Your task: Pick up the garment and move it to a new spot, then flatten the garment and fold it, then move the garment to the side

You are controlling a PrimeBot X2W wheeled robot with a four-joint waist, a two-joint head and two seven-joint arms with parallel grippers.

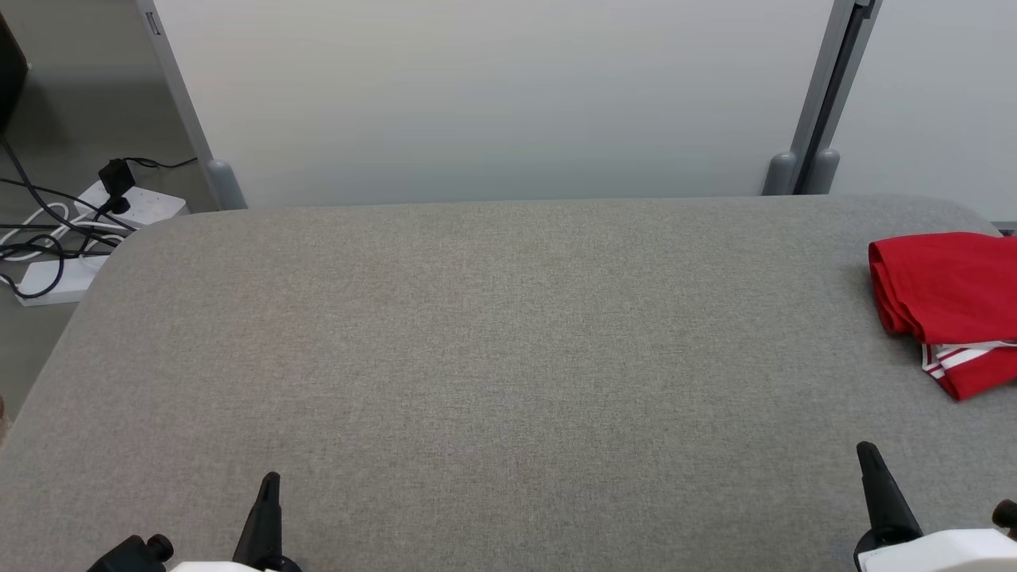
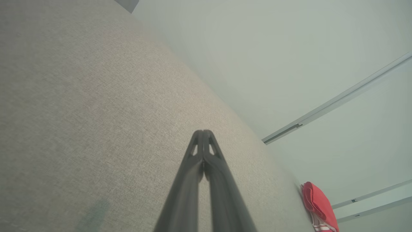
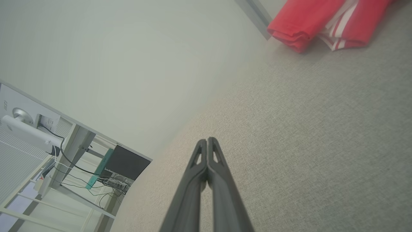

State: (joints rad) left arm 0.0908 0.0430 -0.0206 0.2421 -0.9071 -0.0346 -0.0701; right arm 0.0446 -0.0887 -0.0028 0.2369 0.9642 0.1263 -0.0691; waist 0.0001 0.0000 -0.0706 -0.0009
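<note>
Grey woven cloth covers the table, and the garment lies on it at the far right, near the back edge and well apart from both grippers. Its rounded, folded edge faces the robot's left, toward the middle of the table. Its striped end points toward the near edge. The head view cuts off its right part, so its long axis cannot be told for certain.

The cloth lies flat and even, and the table's far corners are rounded. Behind it stands a pale wall panel, with a grey post on a rounded foot at the right and a slimmer one at the left. On the floor to the left lie white power strips among black cables. The right wrist view also shows a pale frame hung with wires.

The garment is bright red and folded into a soft bundle of several layers. A band of white stripes peeks out at its lower end.

The left gripper sits at the lower left of the head view. The left wrist view shows its two dark fingers pressed together over bare cloth, holding nothing. The right gripper sits at the lower right, short of the garment. Its fingers are likewise closed tip to tip and empty.
</note>
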